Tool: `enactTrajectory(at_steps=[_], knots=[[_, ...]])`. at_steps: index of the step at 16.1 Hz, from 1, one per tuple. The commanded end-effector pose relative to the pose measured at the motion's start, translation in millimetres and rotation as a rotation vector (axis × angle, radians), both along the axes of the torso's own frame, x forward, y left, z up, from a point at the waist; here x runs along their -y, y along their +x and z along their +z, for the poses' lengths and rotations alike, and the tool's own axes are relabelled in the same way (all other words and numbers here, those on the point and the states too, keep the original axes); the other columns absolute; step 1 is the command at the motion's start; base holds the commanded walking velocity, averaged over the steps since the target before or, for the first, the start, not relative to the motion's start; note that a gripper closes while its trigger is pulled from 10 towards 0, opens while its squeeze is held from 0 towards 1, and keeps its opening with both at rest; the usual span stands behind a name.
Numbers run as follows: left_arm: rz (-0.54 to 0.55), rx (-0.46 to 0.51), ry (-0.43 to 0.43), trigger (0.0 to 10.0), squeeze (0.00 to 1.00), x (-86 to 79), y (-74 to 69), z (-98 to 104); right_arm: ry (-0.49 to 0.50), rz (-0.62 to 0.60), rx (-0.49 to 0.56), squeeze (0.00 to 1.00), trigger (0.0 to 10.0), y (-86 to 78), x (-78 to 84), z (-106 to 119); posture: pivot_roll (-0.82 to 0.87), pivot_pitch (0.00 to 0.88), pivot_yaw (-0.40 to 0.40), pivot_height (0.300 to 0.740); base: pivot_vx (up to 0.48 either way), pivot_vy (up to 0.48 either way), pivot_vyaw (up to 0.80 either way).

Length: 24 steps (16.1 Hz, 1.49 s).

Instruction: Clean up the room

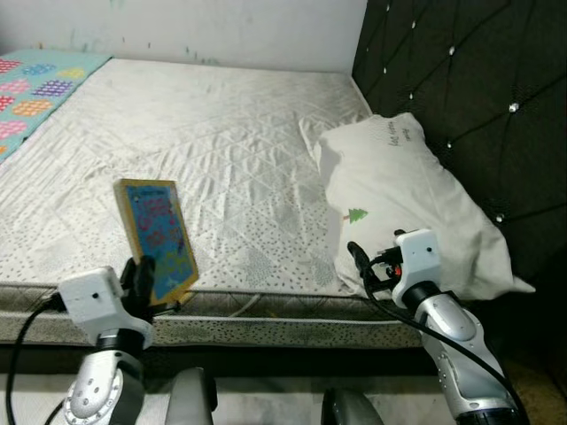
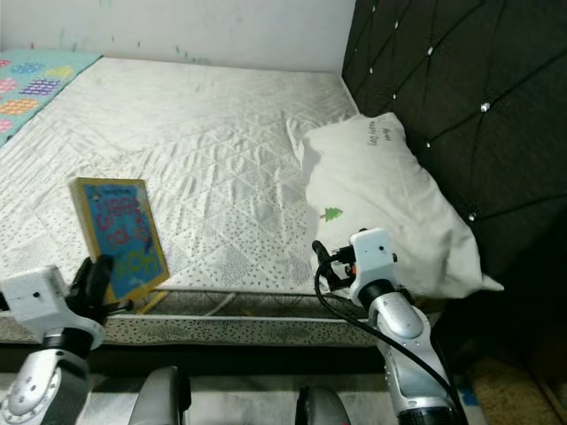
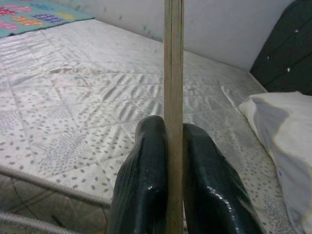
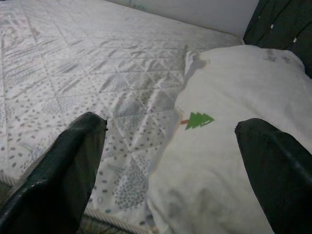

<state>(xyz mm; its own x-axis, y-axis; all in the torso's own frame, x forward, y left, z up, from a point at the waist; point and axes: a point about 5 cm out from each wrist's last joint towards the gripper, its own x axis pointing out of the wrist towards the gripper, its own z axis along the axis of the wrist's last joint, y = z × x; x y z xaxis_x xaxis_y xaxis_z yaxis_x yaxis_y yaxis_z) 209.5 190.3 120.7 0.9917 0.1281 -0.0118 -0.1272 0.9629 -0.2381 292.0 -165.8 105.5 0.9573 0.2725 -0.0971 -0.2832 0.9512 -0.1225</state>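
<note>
A thin book (image 1: 157, 237) with a blue, colourful cover and yellow border stands upright at the mattress's near edge, held by its lower edge in my left gripper (image 1: 142, 279). In the left wrist view the book's edge (image 3: 173, 73) rises between the two black fingers (image 3: 146, 185), which are shut on it. My right gripper (image 1: 357, 261) hovers open at the near corner of a white pillow (image 1: 399, 199) with a small green tree print (image 4: 197, 119); its fingers (image 4: 73, 165) stand wide apart, holding nothing.
The bare white quilted mattress (image 1: 204, 133) stretches back to a pale wall. A dark tufted headboard (image 1: 469, 88) rises on the right behind the pillow. A patterned teal blanket (image 1: 35, 88) lies at the far left corner.
</note>
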Motion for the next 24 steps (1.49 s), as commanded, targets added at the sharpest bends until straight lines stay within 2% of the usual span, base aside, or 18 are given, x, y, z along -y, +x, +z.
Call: enactTrajectory(at_steps=[1, 12, 16, 22, 24], knots=[[-0.038, 0.071, -0.004, 10.0, 0.0, 7.5, 2.6, 13.2, -0.013, -0.01, 0.005, 0.0, 10.0, 0.4, 5.1, 1.7, -0.09, 0.01, -0.051, 0.595, 0.371, 0.0, 0.0], [-0.038, 0.058, -0.009, 10.0, 0.0, 7.9, 3.4, 11.9, -0.031, 0.017, 0.017, 0.0, 10.0, -0.7, 3.7, 1.6, -0.09, 0.017, -0.053, 0.595, 0.338, 0.0, 0.0], [-0.021, 0.043, -0.007, 10.0, 0.0, 6.7, 5.7, 12.2, -0.024, 0.035, 0.012, 0.0, 10.0, -0.6, 1.3, 2.8, -0.09, 0.045, -0.055, 0.574, 0.0, 0.0, 0.46], [0.005, 0.035, -0.01, 10.0, 0.0, 4.6, 6.2, 15.5, -0.047, 0.074, 0.015, 0.0, 10.0, 1.8, -0.3, 5.6, -0.09, 0.092, -0.062, 0.574, 0.0, 0.0, 0.0], [0.028, 0.043, -0.015, 10.0, 0.0, 1.6, 9.5, 17.8, -0.047, 0.077, 0.021, 0.0, 10.0, 2.4, -2.8, 7.2, -0.09, 0.099, -0.063, 0.574, 0.0, 0.0, 0.7]])
